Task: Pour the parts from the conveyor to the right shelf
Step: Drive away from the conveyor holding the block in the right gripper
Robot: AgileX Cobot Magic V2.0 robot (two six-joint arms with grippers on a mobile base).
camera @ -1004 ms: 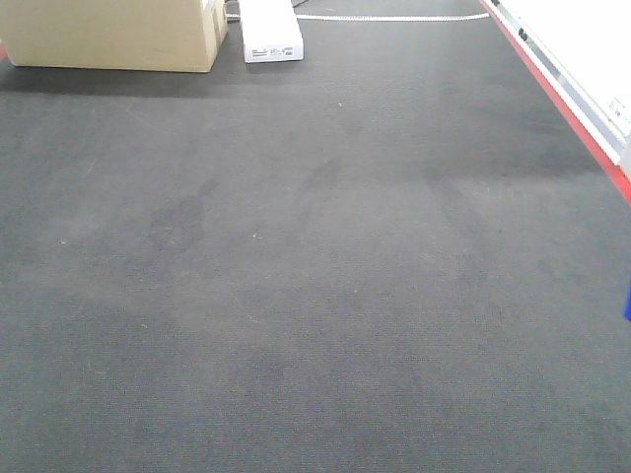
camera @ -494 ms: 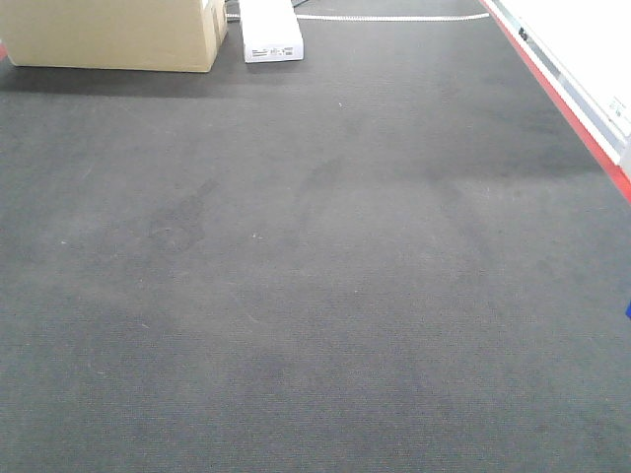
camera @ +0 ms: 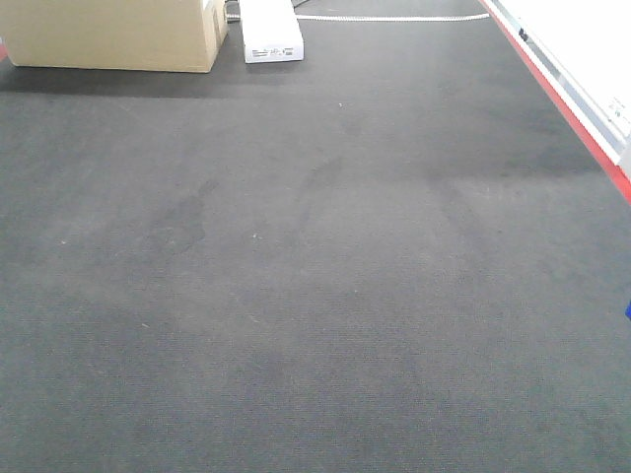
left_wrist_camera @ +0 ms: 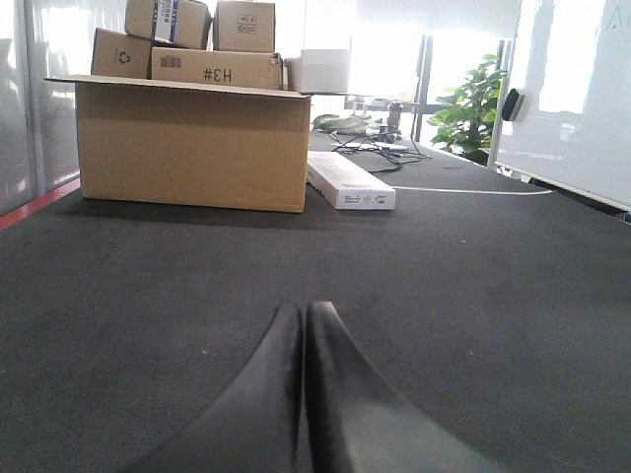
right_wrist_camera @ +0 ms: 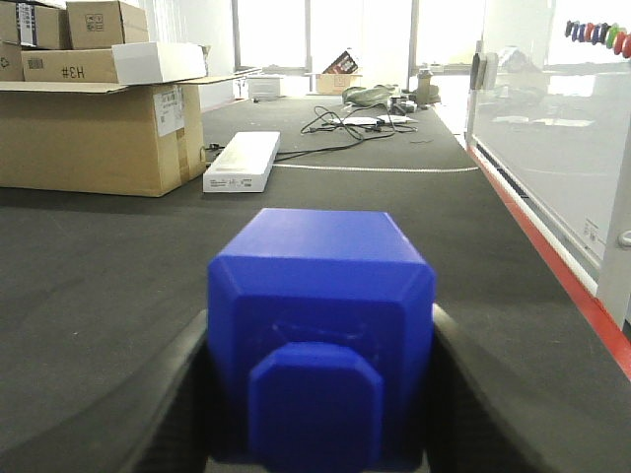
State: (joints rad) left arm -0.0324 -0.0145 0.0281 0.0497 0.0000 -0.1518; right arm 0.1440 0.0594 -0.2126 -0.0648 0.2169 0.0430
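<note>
The right claw (right_wrist_camera: pixel 320 340) was clenched tight on the blue block (right_wrist_camera: pixel 320 286). One dark finger (right_wrist_camera: pixel 163 414) pressed the block from 9 o'clock. The other finger pressed it from 3 o'clock. The block's stud faced the wrist camera, low on the block at 6 o'clock. The block filled the middle of that view. I could not tell if it touched the conveyor (right_wrist_camera: pixel 118 256) under it.

The left claw (left_wrist_camera: pixel 304 310) was clenched shut with nothing in it. Its two black fingers touched each other along one thin line. It hung low over the dark belt and pointed to 12 o'clock.

In the left wrist view, a big cardboard box (left_wrist_camera: pixel 192 143) sat on the conveyor at 11 o'clock. Some small boxes (left_wrist_camera: pixel 212 44) were piled at its top. A long white box (left_wrist_camera: pixel 350 182) lay just beside it, at 12 o'clock. A green plant (left_wrist_camera: pixel 468 103) stood far back at 1 o'clock. A white board (left_wrist_camera: pixel 577 99) stood at 2 o'clock.

In the front view, the dark grey belt filled almost the whole picture. Its thin red edge (camera: pixel 562 99) ran along the side at 2 o'clock. The cardboard box was at 11 o'clock there, and the white box was at 12 o'clock.
</note>
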